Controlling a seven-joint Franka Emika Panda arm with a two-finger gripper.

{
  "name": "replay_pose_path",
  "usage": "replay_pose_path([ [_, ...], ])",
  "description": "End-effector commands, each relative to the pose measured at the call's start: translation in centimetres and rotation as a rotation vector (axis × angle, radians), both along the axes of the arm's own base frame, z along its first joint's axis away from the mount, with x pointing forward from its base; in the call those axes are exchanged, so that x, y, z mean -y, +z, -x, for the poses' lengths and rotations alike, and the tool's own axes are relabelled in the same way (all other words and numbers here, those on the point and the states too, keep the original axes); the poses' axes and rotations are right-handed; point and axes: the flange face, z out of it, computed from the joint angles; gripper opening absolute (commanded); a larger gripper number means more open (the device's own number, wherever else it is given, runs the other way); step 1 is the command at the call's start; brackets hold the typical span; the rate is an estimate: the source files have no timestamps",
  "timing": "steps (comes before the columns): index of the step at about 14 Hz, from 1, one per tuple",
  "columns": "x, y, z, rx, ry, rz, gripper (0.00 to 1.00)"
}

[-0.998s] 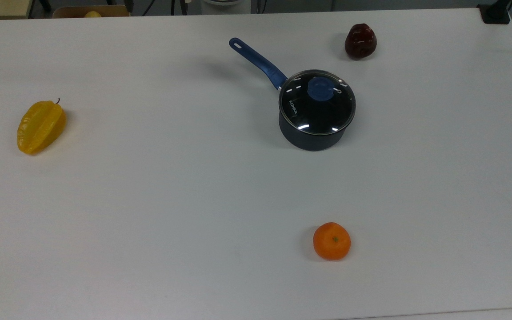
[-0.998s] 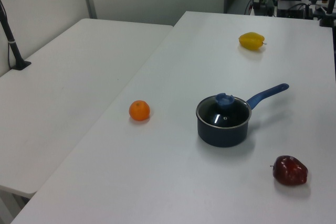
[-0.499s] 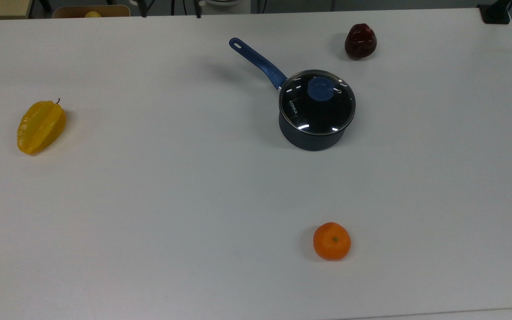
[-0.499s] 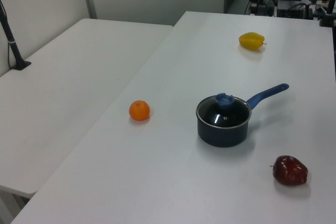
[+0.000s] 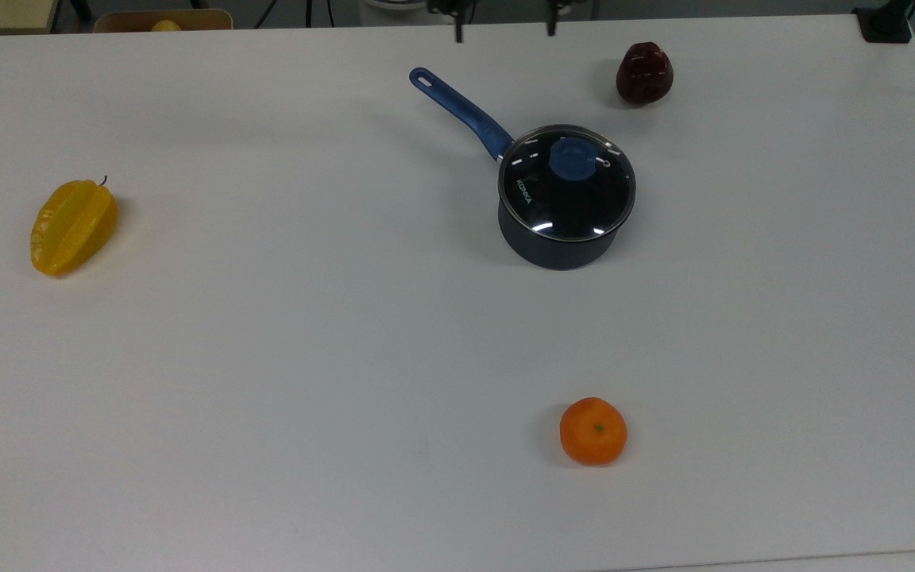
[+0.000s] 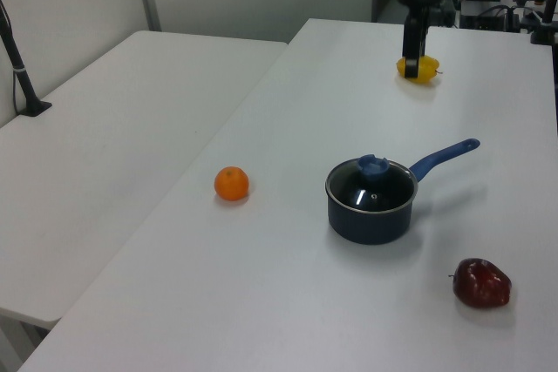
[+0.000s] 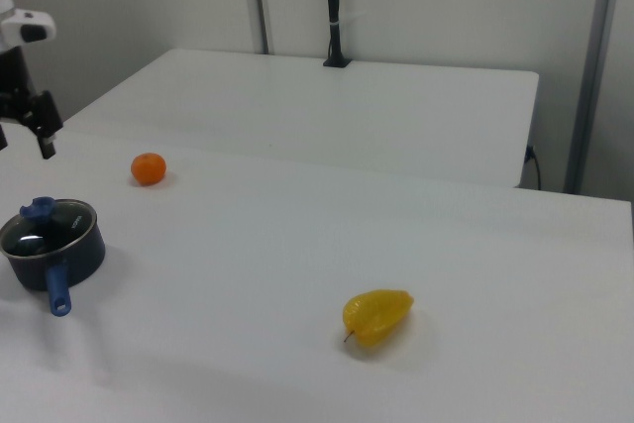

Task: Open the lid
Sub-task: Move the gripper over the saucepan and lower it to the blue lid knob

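You see a wide white table [image 5: 267, 357] with a second white table [image 6: 113, 128] butted beside it and pale partition walls behind. The lid [image 5: 567, 184] sits closed on the dark saucepan [image 5: 557, 242], right of centre in the top view. The gripper [image 5: 503, 30] hangs at the far edge, well apart from the lid, fingers spread with nothing between them.

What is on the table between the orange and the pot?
Nothing: in the top view, bare white table lies between the orange and the pot.
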Motion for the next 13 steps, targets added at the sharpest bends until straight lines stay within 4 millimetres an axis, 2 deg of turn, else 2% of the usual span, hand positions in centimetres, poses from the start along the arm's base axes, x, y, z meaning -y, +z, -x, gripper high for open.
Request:
replay_pose_path([
  [1, -3.8, -3.8, 1.8, 0.046, -0.055, 0.026, 1.00],
  [6, -6.4, -8.8, 2.3, 0.149, -0.024, -0.027, 1.00],
  [9, -7.0, -10.3, 1.7, 0.184, -0.031, -0.048, 1.00],
  [13, -8.5, -14.2, 0.7, 0.223, -0.070, 0.055, 1.00],
])
